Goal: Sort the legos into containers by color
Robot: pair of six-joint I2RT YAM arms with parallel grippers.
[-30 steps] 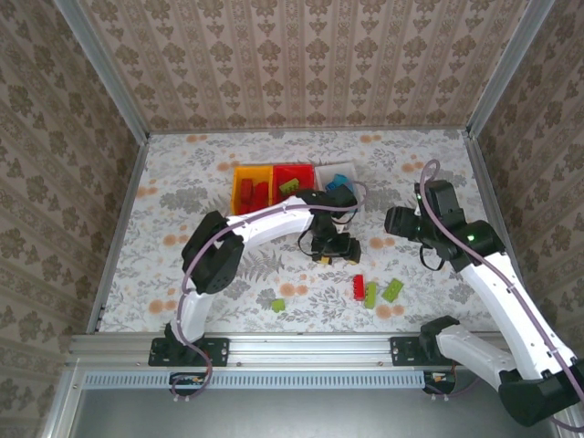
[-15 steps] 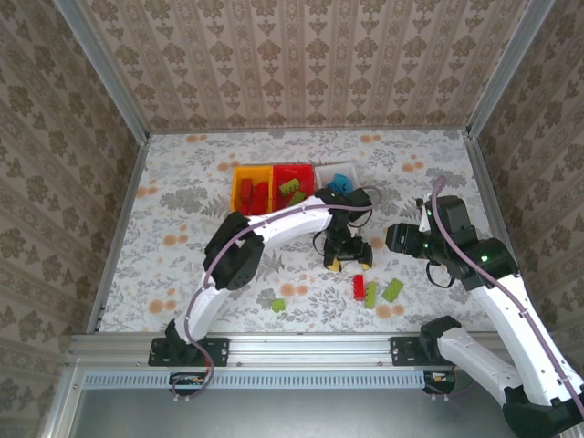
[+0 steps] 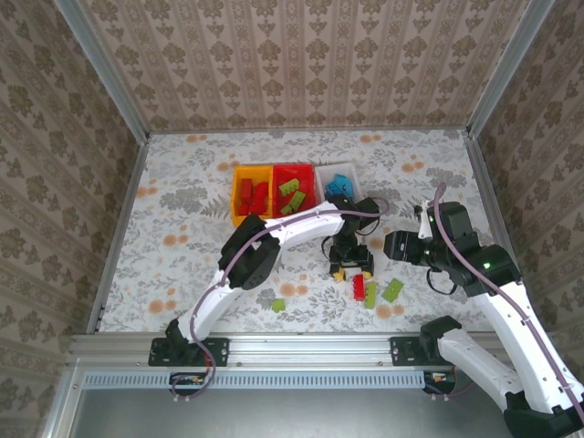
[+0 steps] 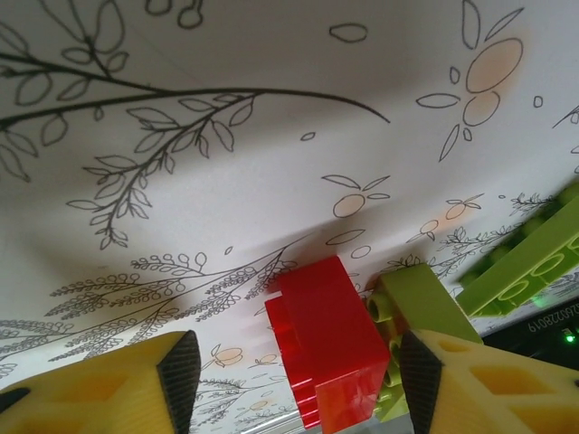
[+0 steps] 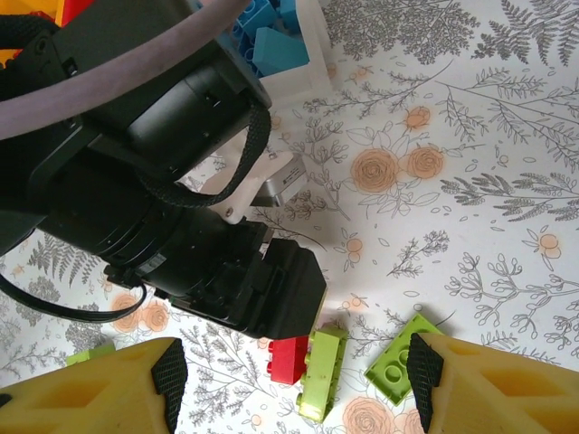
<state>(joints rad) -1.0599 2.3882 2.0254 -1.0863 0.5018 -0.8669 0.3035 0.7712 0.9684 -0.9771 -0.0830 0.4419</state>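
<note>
A red lego [image 3: 359, 287] lies on the table, touching a lime green lego [image 3: 370, 294]. My left gripper [image 3: 351, 271] is low over them. In the left wrist view it [image 4: 298, 362] is open, with the red lego [image 4: 330, 348] between the pads and touching neither. The green lego [image 4: 412, 303] lies by the right pad. My right gripper [image 5: 294, 366] hangs open, high above the same legos [image 5: 291, 359], holding nothing. At the back stand the yellow-orange container [image 3: 239, 193], the red one [image 3: 294, 170] and the white one [image 3: 350, 173], each with legos inside.
A flat green lego [image 3: 393, 290] lies right of the pair, and another green one [image 3: 277, 305] sits further left near the front edge. The left arm's black wrist [image 5: 181, 181] is close under my right gripper. Metal rails border the table.
My left gripper has moved right and toward the front, down over the red lego, and its jaws have narrowed a little. The right arm has shifted slightly and stayed open.
</note>
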